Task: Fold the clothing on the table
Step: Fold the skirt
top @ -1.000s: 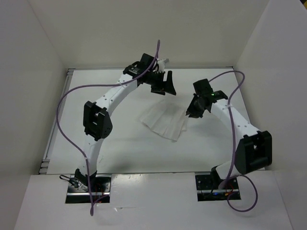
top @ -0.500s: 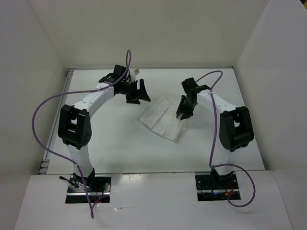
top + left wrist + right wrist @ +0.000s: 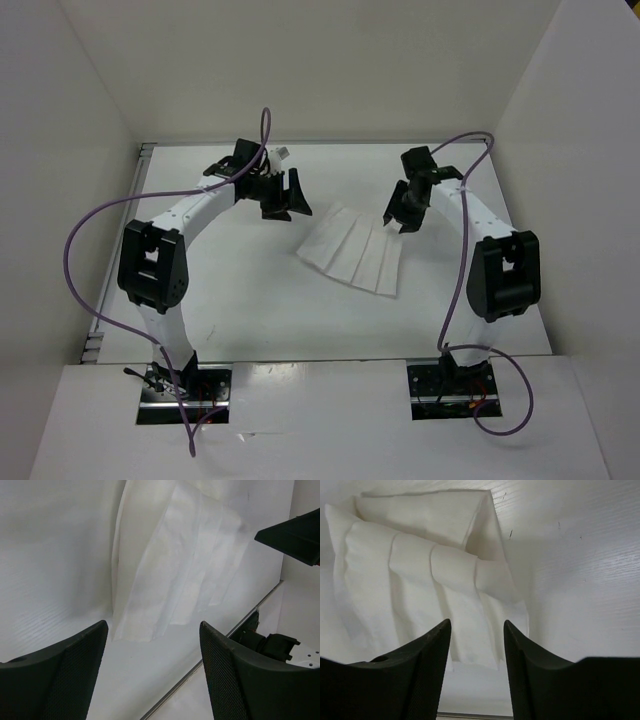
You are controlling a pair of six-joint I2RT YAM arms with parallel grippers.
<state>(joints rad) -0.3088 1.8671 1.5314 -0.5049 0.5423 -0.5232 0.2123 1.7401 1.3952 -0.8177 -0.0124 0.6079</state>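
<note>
The clothing, a small white pleated skirt [image 3: 352, 252], lies flat on the white table [image 3: 240, 300] between both arms, with one edge doubled over itself [image 3: 445, 522]. My left gripper [image 3: 284, 200] hovers just past the skirt's far left corner, open and empty; in its wrist view the skirt [image 3: 170, 570] lies ahead of the open left gripper [image 3: 152, 627]. My right gripper [image 3: 398, 217] hangs at the skirt's far right corner, open. Its wrist view shows the pleats [image 3: 415, 580] beyond the spread, empty right gripper [image 3: 476, 624].
White walls enclose the table on three sides. The table's thin metal rim [image 3: 225, 640] runs well away from the left gripper. Purple cables [image 3: 90, 240] loop from both arms. The arm bases [image 3: 185, 385] sit at the near edge.
The right gripper opened, let go of the skirt and drew back toward the far right. The skirt's right side now lies spread out. The left arm swung left, away from the skirt.
</note>
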